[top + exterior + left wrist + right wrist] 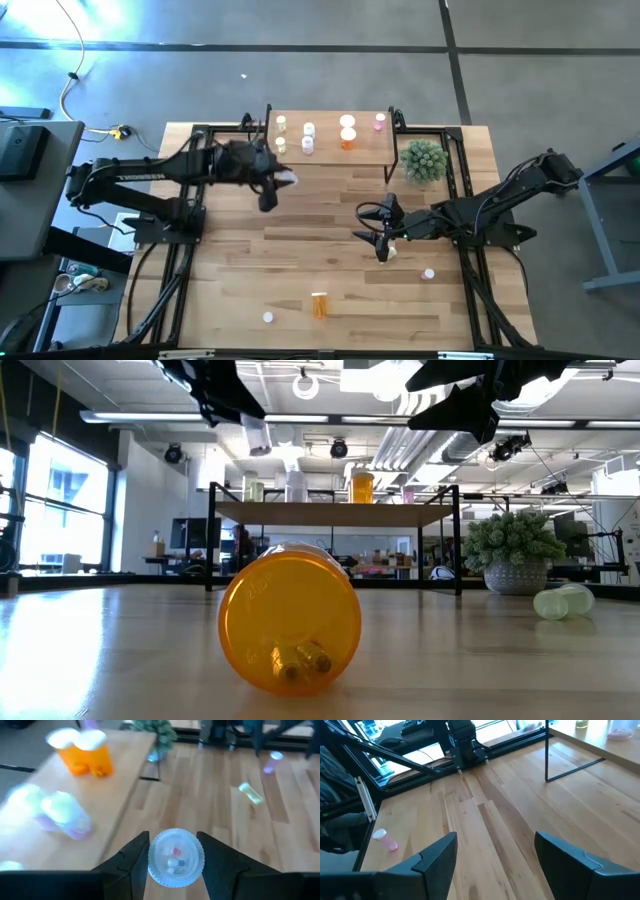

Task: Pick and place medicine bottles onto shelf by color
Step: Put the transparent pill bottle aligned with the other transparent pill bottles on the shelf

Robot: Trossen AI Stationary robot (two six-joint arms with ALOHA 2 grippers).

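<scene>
Left claw (pixel 175 862) pinches a clear bottle (pixel 176 857) near the shelf's (pixel 330 160) seven o'clock corner. Right claw (pixel 495 852) gapes wide and empty over the middle of the table (pixel 300 260).

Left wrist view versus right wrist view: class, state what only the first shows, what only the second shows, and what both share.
Only the left wrist view shows the left gripper shut on a clear bottle, two orange bottles on the shelf, and the plant.

Only the right wrist view shows the right gripper open and empty, and the left arm's base.

Both show the plank tabletop and a pink bottle standing on it.
</scene>
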